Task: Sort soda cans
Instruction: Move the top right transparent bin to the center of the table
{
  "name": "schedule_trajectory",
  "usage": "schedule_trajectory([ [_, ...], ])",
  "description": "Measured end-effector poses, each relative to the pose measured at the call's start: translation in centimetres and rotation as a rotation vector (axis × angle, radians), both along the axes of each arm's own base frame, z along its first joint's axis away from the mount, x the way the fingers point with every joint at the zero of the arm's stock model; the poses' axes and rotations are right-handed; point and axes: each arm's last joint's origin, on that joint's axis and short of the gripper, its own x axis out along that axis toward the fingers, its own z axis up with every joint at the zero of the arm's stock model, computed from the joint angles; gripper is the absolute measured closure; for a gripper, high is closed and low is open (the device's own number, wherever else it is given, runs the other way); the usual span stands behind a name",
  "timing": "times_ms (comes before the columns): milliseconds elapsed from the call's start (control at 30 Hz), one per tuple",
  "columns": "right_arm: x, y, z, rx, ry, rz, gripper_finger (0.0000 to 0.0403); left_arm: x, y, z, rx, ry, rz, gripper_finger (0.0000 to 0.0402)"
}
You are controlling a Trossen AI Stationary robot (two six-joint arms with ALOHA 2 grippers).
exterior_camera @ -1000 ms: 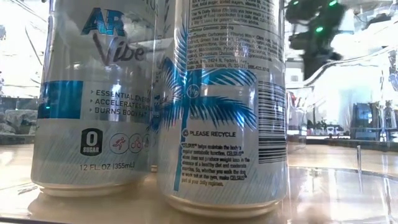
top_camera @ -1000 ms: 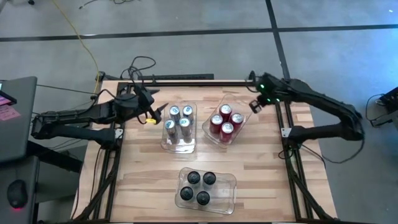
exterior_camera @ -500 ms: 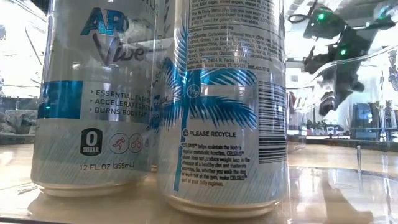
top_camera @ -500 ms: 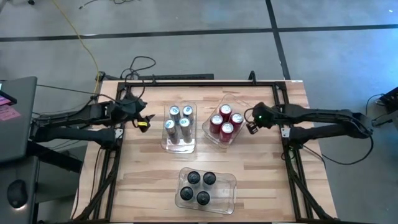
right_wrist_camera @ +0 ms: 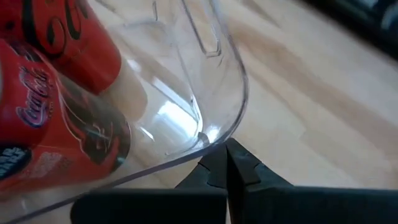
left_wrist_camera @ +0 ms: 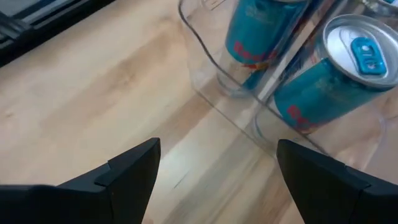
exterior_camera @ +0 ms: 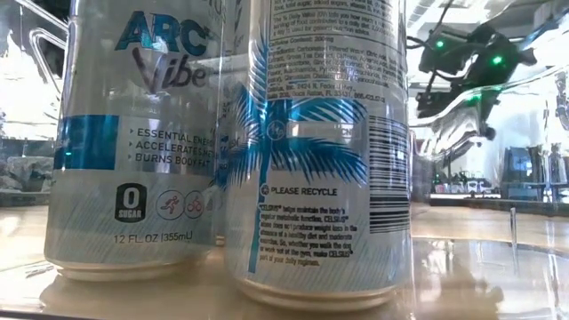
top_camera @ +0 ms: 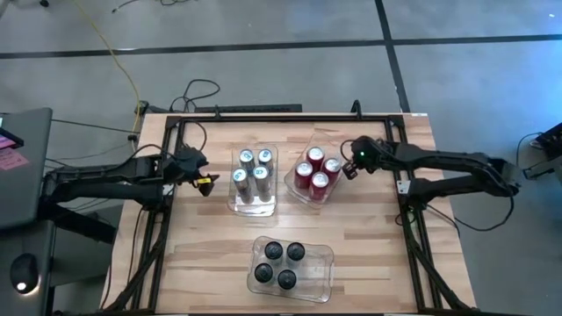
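Several silver-blue soda cans (top_camera: 253,171) stand in a clear bin (top_camera: 254,207) at the table's middle. Several red cans (top_camera: 318,171) stand in a second bin (top_camera: 305,190) to their right. Several dark cans (top_camera: 281,263) fill a third bin (top_camera: 321,261) near the front edge. My left gripper (top_camera: 204,180) hangs open over bare wood, left of the silver-blue cans (left_wrist_camera: 329,74), its fingers (left_wrist_camera: 124,180) wide apart. My right gripper (top_camera: 349,168) is shut at the right side of the red cans' bin, fingertips (right_wrist_camera: 217,163) just under the bin's rounded corner (right_wrist_camera: 233,118). My right gripper's shut fingertips stand slanting down right against the rounded corner of the red cans' bin rim (right_wrist_camera: 211,142), from the table's right side. I cannot tell whether they touch it. The bin stands flat on the table.
A black frame rail (top_camera: 263,117) runs along the table's far edge and down both sides. Bare wood lies between the bins and at the near left (top_camera: 202,254). In the low view two silver-blue cans (exterior_camera: 320,151) fill the foreground, with my right arm (exterior_camera: 462,80) behind.
My right gripper has come down from the far right corner toward the red cans' bin and now sits at its right side. My left gripper has sunk toward the table and drawn a little toward the left edge, rolling as it went. The red cans and their bin have shifted slightly left; the other cans and bins have stayed put.
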Motion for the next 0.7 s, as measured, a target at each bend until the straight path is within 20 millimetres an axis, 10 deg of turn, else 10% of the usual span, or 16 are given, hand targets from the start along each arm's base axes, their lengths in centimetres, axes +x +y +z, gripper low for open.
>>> schedule_trajectory([
  [700,2.9,-6.6,-1.9,-0.125,-0.147,0.302,0.0395,0.1,-0.1,0.0,-0.026,-0.031,0.019,0.0086],
])
